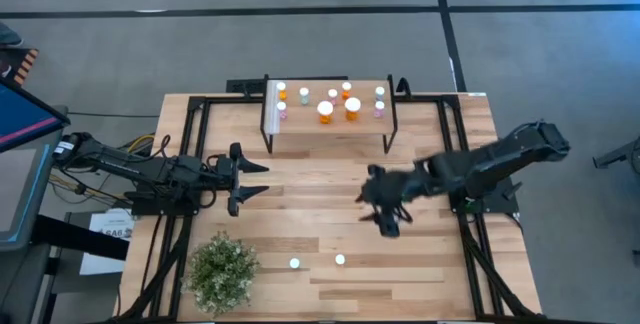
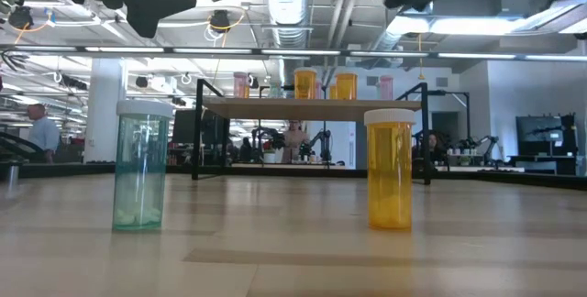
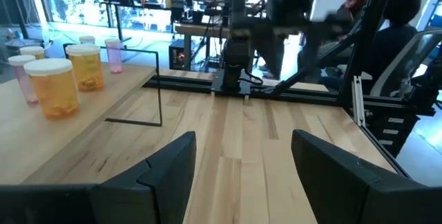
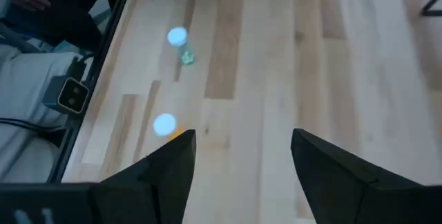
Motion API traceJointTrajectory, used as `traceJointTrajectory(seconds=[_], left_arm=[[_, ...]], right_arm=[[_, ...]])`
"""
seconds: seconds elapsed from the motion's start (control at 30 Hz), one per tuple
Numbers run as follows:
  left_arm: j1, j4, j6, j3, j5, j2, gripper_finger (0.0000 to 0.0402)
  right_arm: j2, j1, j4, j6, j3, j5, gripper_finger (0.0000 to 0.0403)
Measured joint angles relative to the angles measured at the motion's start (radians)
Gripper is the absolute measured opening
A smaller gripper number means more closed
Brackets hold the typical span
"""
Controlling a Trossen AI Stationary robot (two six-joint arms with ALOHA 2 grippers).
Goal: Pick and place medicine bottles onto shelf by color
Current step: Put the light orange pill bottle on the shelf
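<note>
1. Two medicine bottles are still off the shelf: a pale green bottle and an orange bottle, both upright on the worktop just beside the potted plant, the green one nearer the plant.
2. We count nine white-capped bottles already on the shelf, among them two larger orange bottles near its middle, with small pink and green ones toward its ends.
3. Our right gripper hangs above the worktop between the shelf and the two loose bottles, fingers parted and holding nothing. In its wrist view the orange cap sits just off one fingertip, with the green bottle farther along the same line.
4. Our left gripper waits on the shelf side of the plant, fingers partly open and empty.
5. We judge the right arm the likelier one for the next pick. From the right fingers, the orange bottle lies away from the shelf and a little toward the plant. Both bottles stand with their long axis vertical, so the fingers must come down over the cap and close across the body.
</note>
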State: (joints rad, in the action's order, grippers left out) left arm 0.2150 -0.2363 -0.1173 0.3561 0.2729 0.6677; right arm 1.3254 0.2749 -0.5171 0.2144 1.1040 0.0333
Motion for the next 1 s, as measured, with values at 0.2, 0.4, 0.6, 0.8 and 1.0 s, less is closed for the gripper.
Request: traceJointTrajectory(seconds=[0.2, 0.4, 0.6, 0.8, 1.0], left_arm=[[0.000, -0.002, -0.003, 0.000, 0.000, 0.000, 0.0226], [0.000, -0.001, -0.007, 0.000, 0.000, 0.000, 0.0226], [0.000, 0.000, -0.007, 0.000, 0.000, 0.000, 0.0226], [0.000, 0.001, -0.009, 0.000, 0.000, 0.008, 0.0226], [0.000, -0.025, -0.010, 0.001, -0.001, 0.050, 0.0226]], right_arm=[[0.035, 0.157, 0.197, 0.060, -0.142, 0.168, 0.0260], [0.166, 0.243, 0.437, 0.059, -0.178, 0.219, 0.0260], [0.290, 0.269, 0.543, 0.074, -0.179, 0.219, 0.0260], [0.383, 0.258, 0.619, 0.103, -0.175, 0.223, 0.0260], [0.440, 0.254, 0.642, 0.127, -0.176, 0.222, 0.0260]])
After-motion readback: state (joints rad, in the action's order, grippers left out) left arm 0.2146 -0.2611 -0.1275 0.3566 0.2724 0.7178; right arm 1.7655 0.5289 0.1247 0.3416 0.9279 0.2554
